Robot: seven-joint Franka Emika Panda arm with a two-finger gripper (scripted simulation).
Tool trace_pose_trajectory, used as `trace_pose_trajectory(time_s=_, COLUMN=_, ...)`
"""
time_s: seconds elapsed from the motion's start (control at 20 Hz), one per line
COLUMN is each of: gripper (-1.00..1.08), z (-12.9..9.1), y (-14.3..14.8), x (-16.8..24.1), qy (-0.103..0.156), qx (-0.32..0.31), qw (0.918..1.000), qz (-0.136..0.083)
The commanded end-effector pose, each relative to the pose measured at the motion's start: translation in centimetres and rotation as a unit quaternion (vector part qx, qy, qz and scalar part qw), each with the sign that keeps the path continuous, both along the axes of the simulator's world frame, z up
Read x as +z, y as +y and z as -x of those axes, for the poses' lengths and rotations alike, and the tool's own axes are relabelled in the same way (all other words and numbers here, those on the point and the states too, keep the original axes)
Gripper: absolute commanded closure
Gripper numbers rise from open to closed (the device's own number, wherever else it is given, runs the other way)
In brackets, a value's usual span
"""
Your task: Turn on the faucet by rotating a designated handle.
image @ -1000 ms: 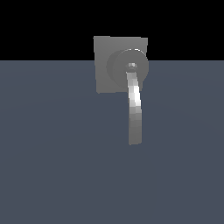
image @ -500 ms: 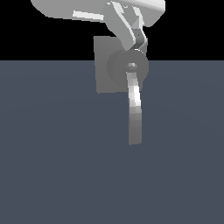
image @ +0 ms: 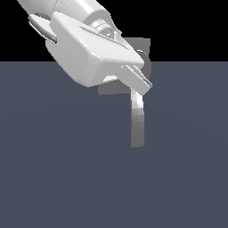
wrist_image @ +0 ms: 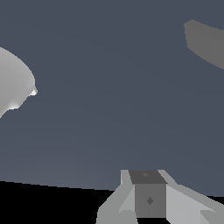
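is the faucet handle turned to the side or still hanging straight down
Hanging roughly straight down: the handle extends downward from the hub, which the claw hides; its grip is unclear.

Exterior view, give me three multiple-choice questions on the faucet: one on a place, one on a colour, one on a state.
1. Seen in the exterior view, the long shiny grey metal handle bar runs from its hub towards:
A. the top edge
B. the bottom edge
C. the exterior view's left

2. The floor under it is:
A. dark blue-grey
B. red
C. white

3. The square grey flat plate is:
A. fully in view
B. partly hidden by the big white robot arm
C. lying away from the bar

Answers:
1 B, the bar hangs down and ends lower in the picture.
2 A, the surface around the bar is dark blue-grey.
3 B, only the plate's edges show past the arm.
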State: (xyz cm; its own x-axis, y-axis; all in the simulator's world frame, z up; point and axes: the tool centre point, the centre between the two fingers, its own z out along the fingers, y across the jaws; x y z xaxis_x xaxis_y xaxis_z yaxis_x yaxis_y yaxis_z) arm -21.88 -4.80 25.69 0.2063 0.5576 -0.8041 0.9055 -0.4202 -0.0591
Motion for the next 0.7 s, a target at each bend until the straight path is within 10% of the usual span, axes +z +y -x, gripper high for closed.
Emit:
trace_pose_trajectory(time_s=0.0, gripper=1.08, z=-0.2, y=-0.4, x=-1.3, qy=0.043, qx=0.049, qw=0.9975, qz=0.025)
trace_pose_trajectory(time_s=0.3, gripper=1.08, z=-0.7, y=-1.3, x=-4.0, qy=0.148, qx=0.161, qw=0.972, qz=0.086)
trace_pose_trajectory(time_s=0.65, gripper=1.08, z=-1.7, y=-2.0, x=-6.5, qy=0.273, qx=0.278, qw=0.9069, qz=0.161)
